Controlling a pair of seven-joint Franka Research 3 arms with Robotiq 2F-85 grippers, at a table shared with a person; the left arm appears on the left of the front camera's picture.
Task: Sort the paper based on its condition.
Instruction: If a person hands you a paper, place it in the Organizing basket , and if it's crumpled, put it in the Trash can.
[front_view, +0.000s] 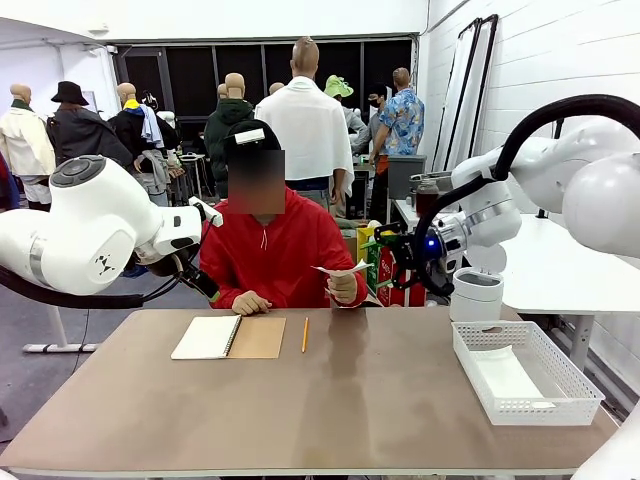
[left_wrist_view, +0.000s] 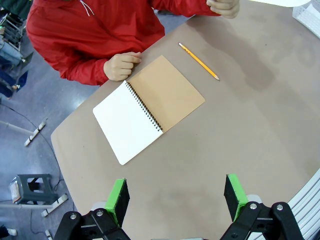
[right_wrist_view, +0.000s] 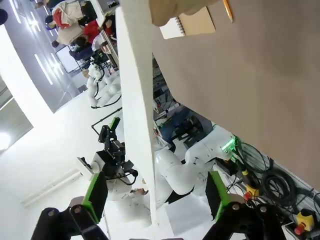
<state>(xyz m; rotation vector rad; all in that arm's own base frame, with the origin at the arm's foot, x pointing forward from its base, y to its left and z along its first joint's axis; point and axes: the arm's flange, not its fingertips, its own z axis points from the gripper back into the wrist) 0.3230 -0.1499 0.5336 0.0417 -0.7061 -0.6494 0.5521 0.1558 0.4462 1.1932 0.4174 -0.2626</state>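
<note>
One notebook (front_view: 228, 337), one pencil (front_view: 305, 334), one basket (front_view: 560, 398)

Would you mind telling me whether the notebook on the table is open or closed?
Open. The notebook lies flat on the table, its blank white page and brown cover spread either side of the spiral binding.

You are looking at a robotics lab set up in a warehouse-like hall: a plain brown rectangular table (front_view: 330, 400) flanked by two white robot arms, white-painted block walls (front_view: 560, 60), a bare grey concrete floor (left_wrist_view: 20, 95), and bundled black cables (right_wrist_view: 272, 182) beside a yellow emergency-stop box (right_wrist_view: 302, 220).
</note>
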